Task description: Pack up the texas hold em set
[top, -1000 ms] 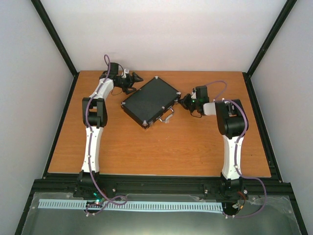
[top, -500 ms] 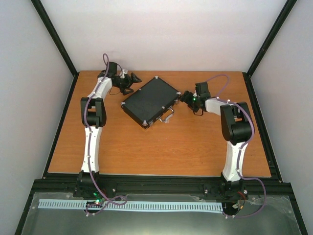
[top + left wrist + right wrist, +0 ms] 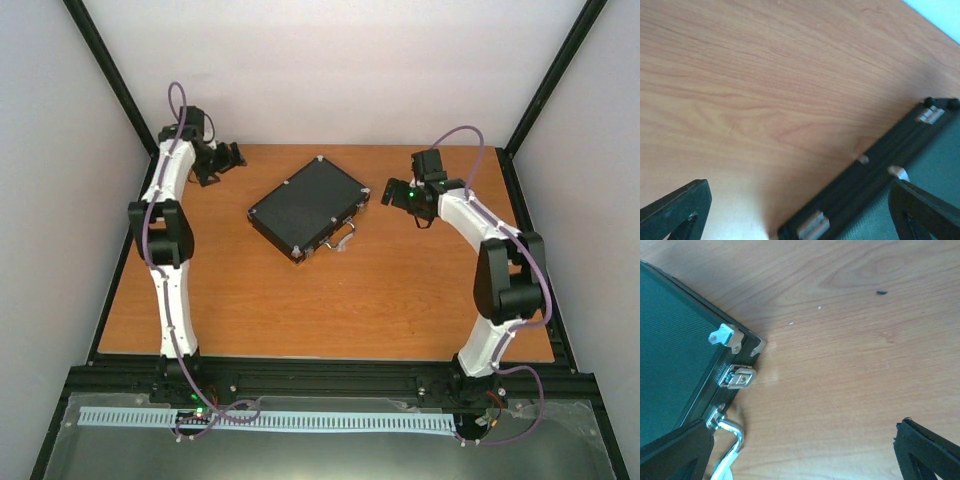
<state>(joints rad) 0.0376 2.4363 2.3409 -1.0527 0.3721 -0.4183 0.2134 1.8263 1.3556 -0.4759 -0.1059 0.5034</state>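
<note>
Case [image 3: 305, 208] lies shut, your left gripper [image 3: 236, 157] and right gripper [image 3: 388, 191] both spread empty; if its latch [image 3: 740, 378] isn't fully snapped, lifting by the handle [image 3: 731, 439] could spring it open.

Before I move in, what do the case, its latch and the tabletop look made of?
Case: matte black panel with fine textured grain, likely plastic or vinyl. Latch: shiny silver, probably plated metal. Tabletop: smooth orange-brown wood grain; veneer or laminate, cannot tell.

Only the case [image 3: 307, 208] blocks the table [image 3: 300, 310]; open wood surrounds it.
</note>
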